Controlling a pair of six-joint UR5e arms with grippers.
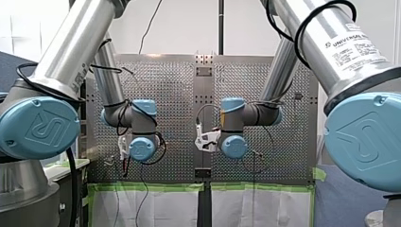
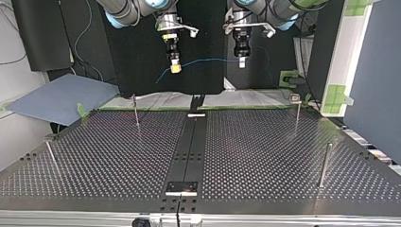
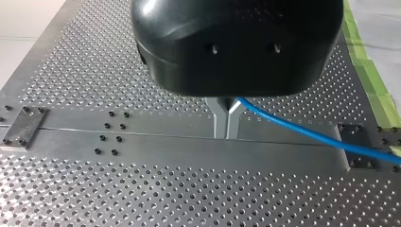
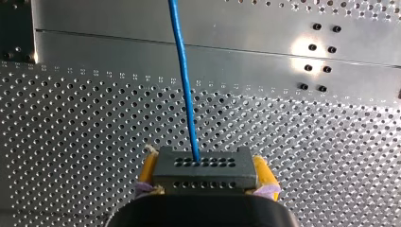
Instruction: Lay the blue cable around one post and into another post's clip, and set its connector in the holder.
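My right gripper (image 4: 204,174), black with yellow pads (image 4: 261,171): its fingers squeezed the two sides of a dark grey block connector (image 4: 204,166) with little holes.
Connector: it sat between those fingers, held up in the air.
Thin blue cable (image 4: 184,80): it came out of the connector, ran straight ahead of the right fingers and hung over to my left gripper (image 3: 227,124), black with metal fingers.
Left gripper: its fingers were pinched shut on the cable.
Silver metal table (image 3: 142,189) full of holes: it lay under both sets of fingers.
Thin metal posts (image 2: 136,111): they stood on the table, well apart from the fingers.
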